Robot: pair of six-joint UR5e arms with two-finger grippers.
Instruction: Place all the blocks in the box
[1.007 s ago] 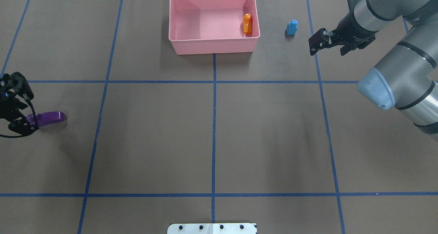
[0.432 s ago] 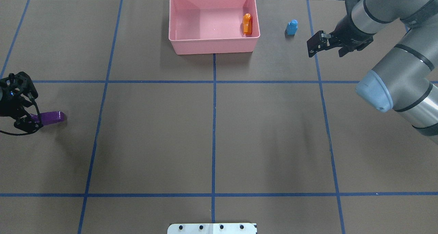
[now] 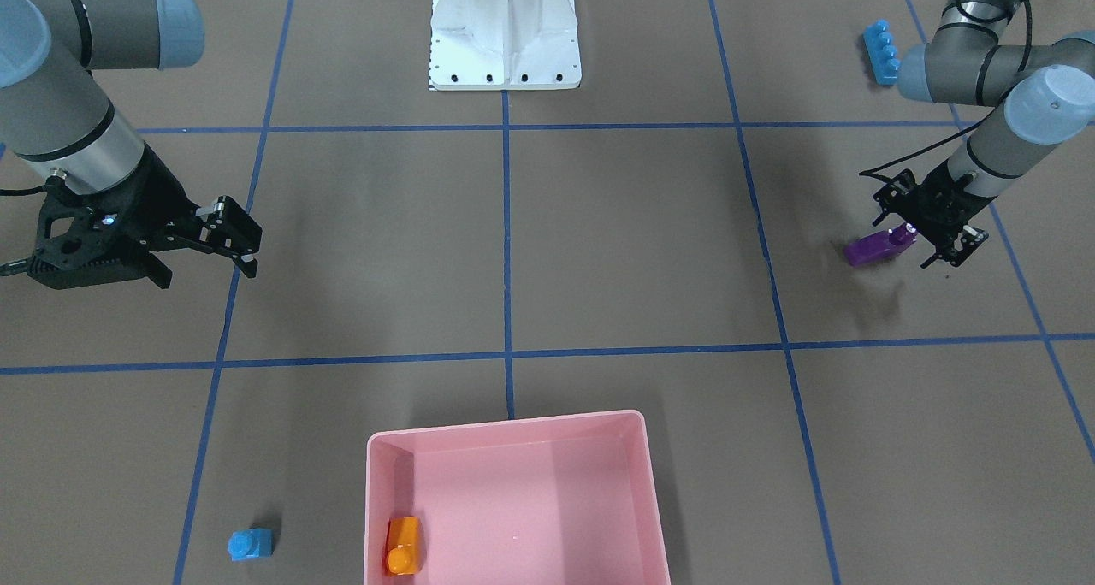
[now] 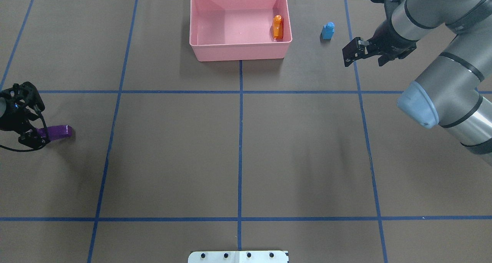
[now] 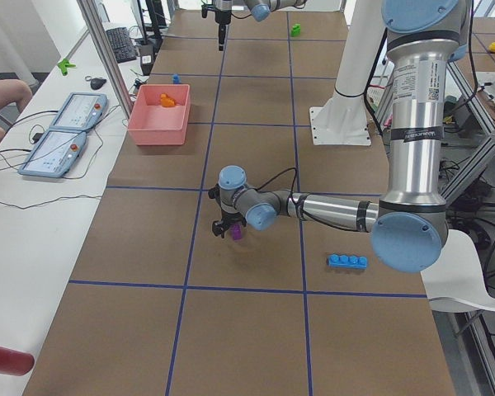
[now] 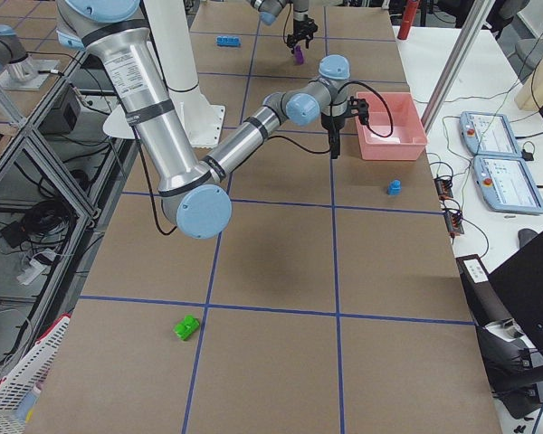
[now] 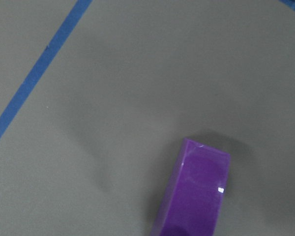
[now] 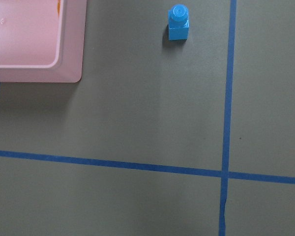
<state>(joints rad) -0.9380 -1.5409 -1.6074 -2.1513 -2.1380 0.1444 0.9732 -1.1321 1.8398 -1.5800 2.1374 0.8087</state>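
The brown table [image 4: 173, 159], gridded with blue tape, is seen from overhead. The pink box [image 4: 238, 52] is set at 12 o'clock, close to the far edge, with open surface at its 3, 6 and 9 o'clock sides.

The long blue block [image 3: 881, 50] is seen toward 1 o'clock in the front-facing view, just beside the left arm. The purple block [image 4: 59, 131] is laid flat at 9 o'clock near the overhead frame's edge. Its 9 o'clock end is covered by the left gripper [image 4: 32, 138]. That gripper is not pinching the block.

The orange block [image 4: 277, 26] is found inside the box, against its 3 o'clock wall.

The green block [image 6: 188, 327] is seen at 7 o'clock in the right-side view, well apart from everything else.

The tiny blue block [image 4: 327, 31] is stood at 3 o'clock of the box, bare surface between them. The right gripper [image 4: 350, 55] is held near it at 4 o'clock. Its fingers are spaced wide open.
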